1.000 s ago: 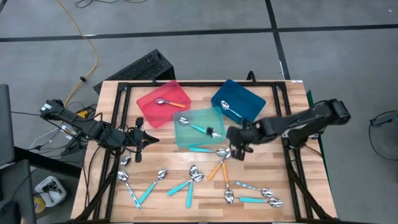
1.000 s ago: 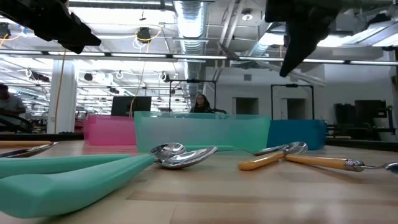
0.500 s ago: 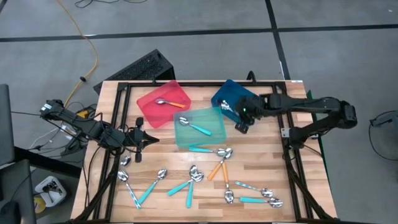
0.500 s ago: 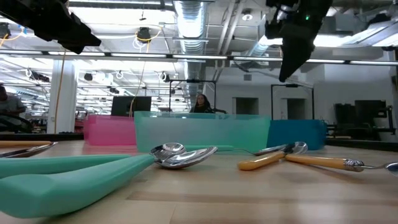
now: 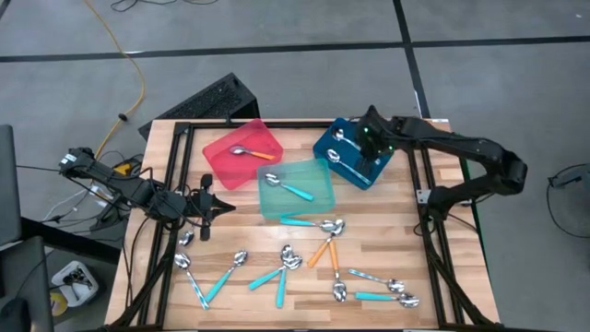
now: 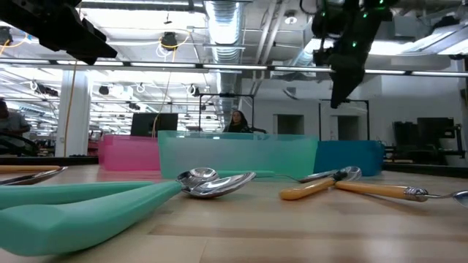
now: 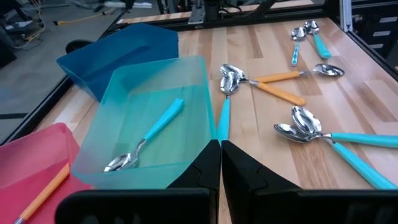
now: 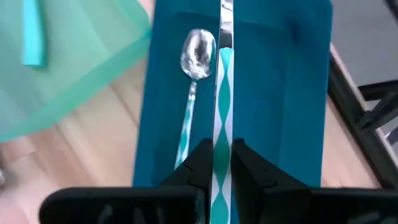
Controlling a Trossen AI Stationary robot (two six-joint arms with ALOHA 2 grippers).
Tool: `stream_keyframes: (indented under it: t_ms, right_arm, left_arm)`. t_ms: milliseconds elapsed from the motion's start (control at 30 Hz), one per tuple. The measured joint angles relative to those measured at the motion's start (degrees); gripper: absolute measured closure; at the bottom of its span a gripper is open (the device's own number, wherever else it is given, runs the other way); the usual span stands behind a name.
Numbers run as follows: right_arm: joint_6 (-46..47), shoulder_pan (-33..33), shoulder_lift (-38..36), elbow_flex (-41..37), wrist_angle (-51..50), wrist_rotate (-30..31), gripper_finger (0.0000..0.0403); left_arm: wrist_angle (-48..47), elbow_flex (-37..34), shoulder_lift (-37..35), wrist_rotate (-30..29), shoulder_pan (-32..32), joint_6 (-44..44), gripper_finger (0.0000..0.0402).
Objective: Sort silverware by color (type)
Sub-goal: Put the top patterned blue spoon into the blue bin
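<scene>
While the left gripper [image 7: 219,163] is kept clenched, a striped spoon [image 8: 221,124] is grasped by the right gripper [image 8: 217,163], the blue tray [image 8: 292,93] below it.

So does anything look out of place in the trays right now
Nothing stands out. The red tray holds an orange spoon, the teal tray a teal spoon, and the blue tray a striped one.

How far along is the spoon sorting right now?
Early. One spoon lies in each tray: red, teal and blue. The right pincer is shut on a striped spoon above the blue tray. The left pincer waits shut by the left edge. About ten loose spoons remain on the table.
</scene>
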Motion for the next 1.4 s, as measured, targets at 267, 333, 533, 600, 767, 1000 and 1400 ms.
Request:
stream_keyframes:
  t_ms: [267,333,533,600,767,1000,1400]
  right_arm:
    - [-4.9,-4.7,7.3,0.0,0.5,-2.1,0.0343]
    - [-5.9,-5.2,9.4,0.0,0.8,-3.4,0.0343]
    - [-8.1,-7.0,15.0,-0.2,1.4,-4.7,0.0342]
    - [-8.1,-7.8,15.5,-1.4,2.1,-5.7,0.0342]
    - [-8.1,-10.5,14.1,-4.9,3.4,-7.4,0.0342]
    - [-7.9,-12.6,13.0,-6.6,7.7,-7.4,0.0342]
    - [-8.5,-13.6,18.7,-6.6,14.1,-9.0,0.0342]
  left_arm:
    - [0.0,0.0,0.0,-1.1,0.0,0.0,0.0401]
    - [0.0,0.0,0.0,-1.2,0.0,0.0,0.0401]
    - [0.0,0.0,0.0,-1.2,0.0,-0.4,0.0401]
    - [0.0,0.0,0.0,-1.2,0.0,-0.5,0.0401]
    - [0.0,0.0,0.0,-1.2,0.0,-0.7,0.0401]
    - [0.1,0.0,0.0,-2.1,0.0,-0.7,0.0401]
    - [0.1,0.0,0.0,-3.9,0.0,-1.4,0.0401]
